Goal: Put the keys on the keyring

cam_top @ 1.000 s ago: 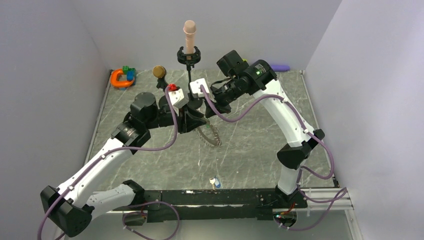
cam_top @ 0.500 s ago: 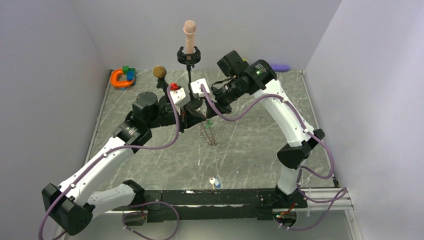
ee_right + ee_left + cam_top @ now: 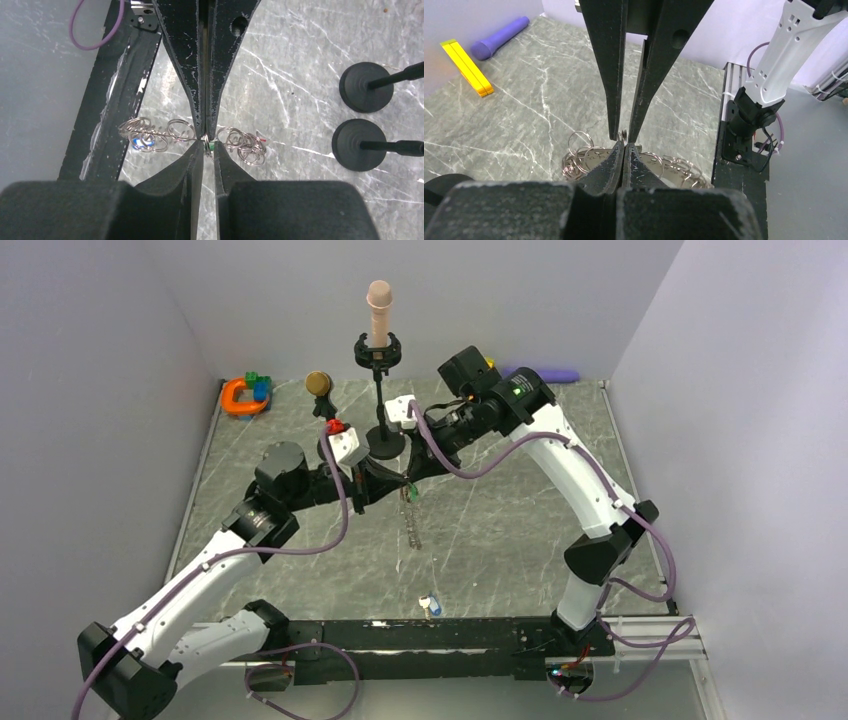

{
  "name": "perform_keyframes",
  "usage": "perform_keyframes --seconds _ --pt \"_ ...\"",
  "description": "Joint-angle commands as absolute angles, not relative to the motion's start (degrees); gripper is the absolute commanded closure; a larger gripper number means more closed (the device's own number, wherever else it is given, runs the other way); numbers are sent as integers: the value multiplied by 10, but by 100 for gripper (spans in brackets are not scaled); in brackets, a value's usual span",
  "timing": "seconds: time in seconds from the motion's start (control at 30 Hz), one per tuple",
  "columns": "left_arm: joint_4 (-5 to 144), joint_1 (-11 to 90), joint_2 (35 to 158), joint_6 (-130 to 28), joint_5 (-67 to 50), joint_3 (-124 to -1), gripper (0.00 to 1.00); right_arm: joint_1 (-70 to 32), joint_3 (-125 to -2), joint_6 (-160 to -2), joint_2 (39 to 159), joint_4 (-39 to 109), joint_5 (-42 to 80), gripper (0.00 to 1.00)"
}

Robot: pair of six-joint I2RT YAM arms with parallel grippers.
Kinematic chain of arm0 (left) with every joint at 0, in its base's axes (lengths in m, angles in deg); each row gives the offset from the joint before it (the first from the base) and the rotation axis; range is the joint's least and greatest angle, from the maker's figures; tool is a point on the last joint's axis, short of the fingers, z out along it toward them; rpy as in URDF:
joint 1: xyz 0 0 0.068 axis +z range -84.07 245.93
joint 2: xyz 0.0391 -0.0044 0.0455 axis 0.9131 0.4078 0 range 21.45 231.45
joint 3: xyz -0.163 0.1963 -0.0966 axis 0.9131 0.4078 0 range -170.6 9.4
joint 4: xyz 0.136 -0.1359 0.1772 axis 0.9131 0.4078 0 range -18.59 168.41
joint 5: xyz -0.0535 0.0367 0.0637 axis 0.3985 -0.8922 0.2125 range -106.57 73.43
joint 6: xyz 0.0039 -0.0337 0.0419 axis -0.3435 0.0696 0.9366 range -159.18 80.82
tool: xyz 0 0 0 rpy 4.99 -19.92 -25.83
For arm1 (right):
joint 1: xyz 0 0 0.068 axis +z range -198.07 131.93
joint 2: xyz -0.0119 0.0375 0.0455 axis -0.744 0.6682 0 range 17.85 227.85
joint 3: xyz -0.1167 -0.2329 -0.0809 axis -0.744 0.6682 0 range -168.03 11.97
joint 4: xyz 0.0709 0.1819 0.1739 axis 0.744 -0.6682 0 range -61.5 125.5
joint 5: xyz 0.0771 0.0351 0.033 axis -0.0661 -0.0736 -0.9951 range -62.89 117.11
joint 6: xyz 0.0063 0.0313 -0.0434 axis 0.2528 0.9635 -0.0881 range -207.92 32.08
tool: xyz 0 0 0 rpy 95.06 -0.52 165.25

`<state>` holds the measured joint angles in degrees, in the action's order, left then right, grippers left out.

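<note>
Your left gripper (image 3: 624, 152) and right gripper (image 3: 206, 147) meet tip to tip above the middle of the table (image 3: 500, 530). The left is clamped tight, the right slightly open, on the same spot of the keyring (image 3: 411, 518).

Around them:
- A tall stand (image 3: 379, 360) with a pale peg on top rises just beyond the tips. Its round black base sits right behind both wrists.
- A second stand (image 3: 319, 390), topped by a brass-coloured disc, is to its left.
- From the right wrist, both bases (image 3: 365, 86) lie side by side to the right of the fingers, apart from the ring.
- An orange clamp (image 3: 240, 397) with small blocks (image 3: 259, 385) sits in the far left corner.
- A purple handle (image 3: 499, 37) and a yellow bar (image 3: 466, 67) lie along the far edge, well apart from the work.
- A small blue-and-white piece (image 3: 430, 605) lies near the front rail (image 3: 420, 632), below the ring.

The keyring hangs edge-on from the pinch, running down toward the table from the joined tips. In the right wrist view its small loops fan out to both sides of the fingertips. In the left wrist view they bunch under your left fingers, with one loop caught between the two pairs of tips.

The green key (image 3: 213, 146) shows as a speck just right of the right fingertips, touching the loops. You cannot tell whether it is threaded on.
</note>
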<state>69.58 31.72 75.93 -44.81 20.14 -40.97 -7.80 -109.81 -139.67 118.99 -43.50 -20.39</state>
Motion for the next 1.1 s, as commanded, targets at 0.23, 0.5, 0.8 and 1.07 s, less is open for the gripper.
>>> perform_keyframes --seconds 0.23,0.5,0.8,1.07 --pt "582 317 723 -490 182 -383 100 -128 -1082 -1363 1146 -371 -286 53" --pt "468 326 695 -534 180 -333 100 -195 -1001 -1311 1102 -284 -402 48" --pt "320 339 696 -584 168 -286 100 -197 -914 -1178 1085 -133 -463 51" --pt "261 342 726 -607 177 -301 100 -195 -899 -1094 1087 -33 -481 51"
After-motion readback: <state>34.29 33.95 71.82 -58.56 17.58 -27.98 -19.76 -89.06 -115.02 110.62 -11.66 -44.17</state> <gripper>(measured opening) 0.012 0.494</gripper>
